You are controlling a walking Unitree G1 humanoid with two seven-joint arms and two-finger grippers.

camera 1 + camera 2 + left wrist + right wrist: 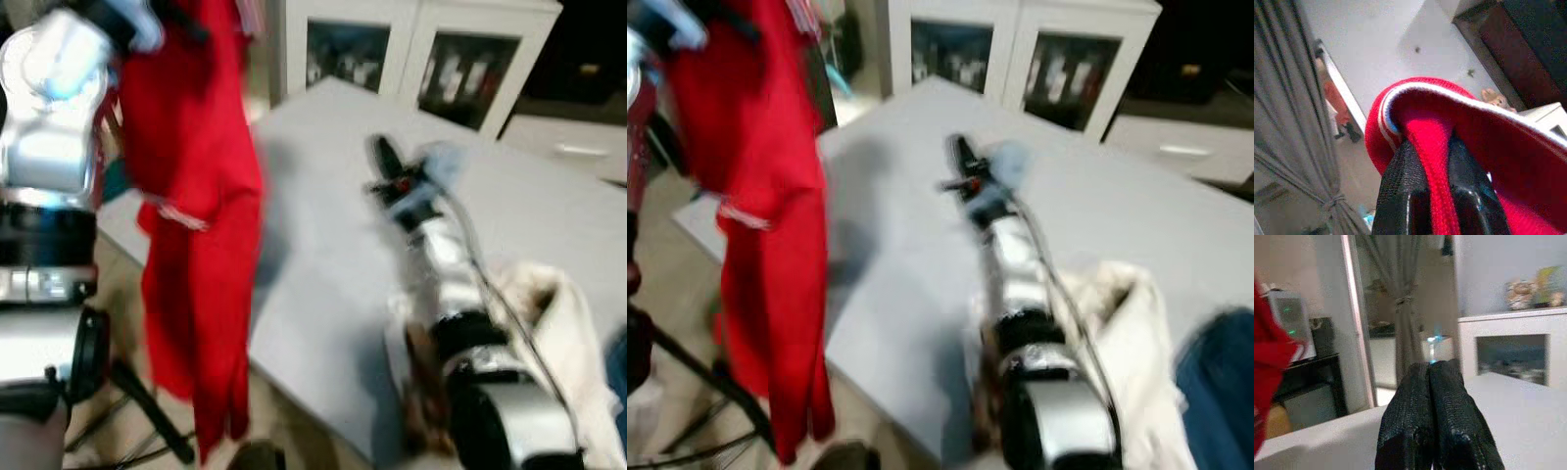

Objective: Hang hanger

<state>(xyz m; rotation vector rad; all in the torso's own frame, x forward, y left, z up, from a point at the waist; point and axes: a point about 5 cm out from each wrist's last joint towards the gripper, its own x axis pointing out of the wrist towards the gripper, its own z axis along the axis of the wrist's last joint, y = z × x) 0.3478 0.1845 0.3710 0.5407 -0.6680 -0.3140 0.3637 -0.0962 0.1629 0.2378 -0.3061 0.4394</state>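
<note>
A red garment [196,196] hangs from high on my left, beside the grey table's left edge, its hem reaching toward the floor. My raised left arm [54,117] holds it up. In the left wrist view my left gripper [1435,161] is shut on a fold of the red garment [1425,127] near its white-striped collar. No hanger can be made out. My right gripper [384,157] reaches over the grey table [313,255], and in the right wrist view its fingers [1425,406] are pressed together with nothing between them.
A white cloth [558,323] lies on the table by my right arm, with blue fabric [1220,382] at the far right. White cabinets with glass doors [411,54] stand behind the table. Black stand legs [147,411] spread on the floor under the garment.
</note>
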